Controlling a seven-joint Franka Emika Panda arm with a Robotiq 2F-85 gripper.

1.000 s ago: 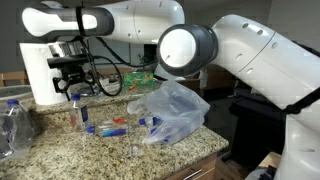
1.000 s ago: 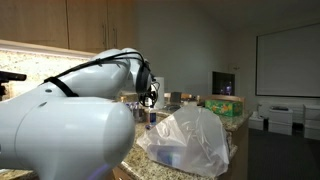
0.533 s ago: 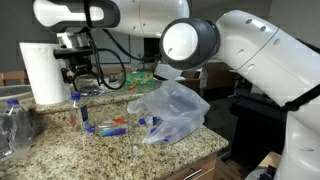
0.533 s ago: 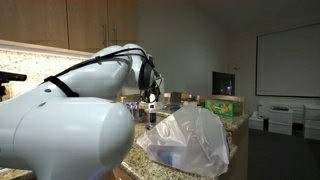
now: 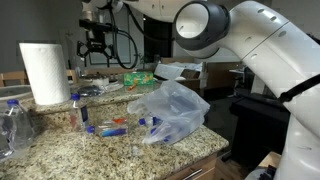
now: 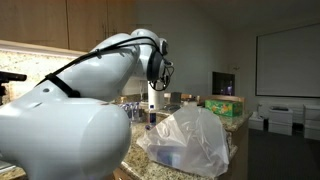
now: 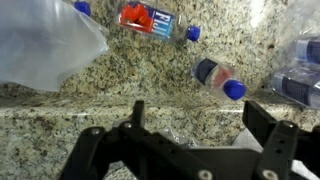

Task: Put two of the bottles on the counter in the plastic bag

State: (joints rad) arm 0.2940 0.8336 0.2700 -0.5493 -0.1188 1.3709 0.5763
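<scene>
The gripper (image 5: 97,47) is being held released and empty, high above a lying bottle (image 5: 112,126) on the counter (image 5: 60,152).

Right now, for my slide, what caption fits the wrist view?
Jaws open above the granite counter, where small bottles lie beside the plastic bag.

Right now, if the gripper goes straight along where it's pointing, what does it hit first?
Probably bare granite counter. The open gripper points down at it with nothing between the jaws. The small blue-capped bottle sits just off that line, and depth is unclear, so one finger might clip it.
</scene>
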